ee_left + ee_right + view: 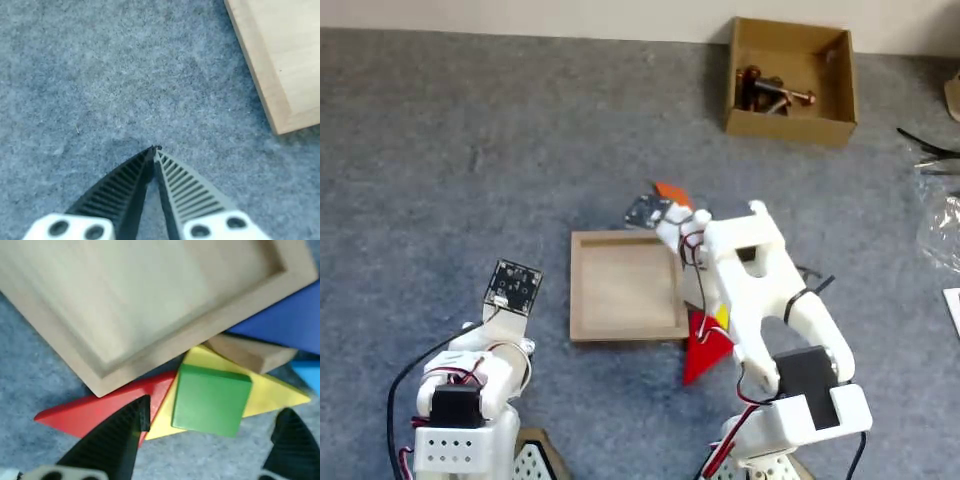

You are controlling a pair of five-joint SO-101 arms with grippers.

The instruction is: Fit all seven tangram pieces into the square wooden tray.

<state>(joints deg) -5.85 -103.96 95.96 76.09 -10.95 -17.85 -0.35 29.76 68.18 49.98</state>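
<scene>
We judge that the task is at its beginning; the square wooden tray lies flat in the middle of the counter, and its floor shows bare wood wherever we see it.

The pieces lie together in a heap against the tray's outer edge, on the right arm's side. The green square lies on top of the yellow triangle. The red triangle lies next to them and touches the tray's rim. A blue piece and a wood-coloured piece are at the rim too; whether they go under it, we cannot tell. An orange piece lies just beyond the tray's far corner.

The right hand hangs over the heap with its fingers wide apart and nothing between them; the green square sits between the two fingertips, so we think the step in hand is picking this piece.

The left hand is closed on nothing, with its tips together over the bare counter, near the tray's other side.

For the next move, the right hand needs to come down straight and close on two opposite sides of the green square; the square rests on the yellow triangle, so it may slide or drag that piece. After that, the piece must be lifted over the rim and set flat into a corner of the tray.
</scene>
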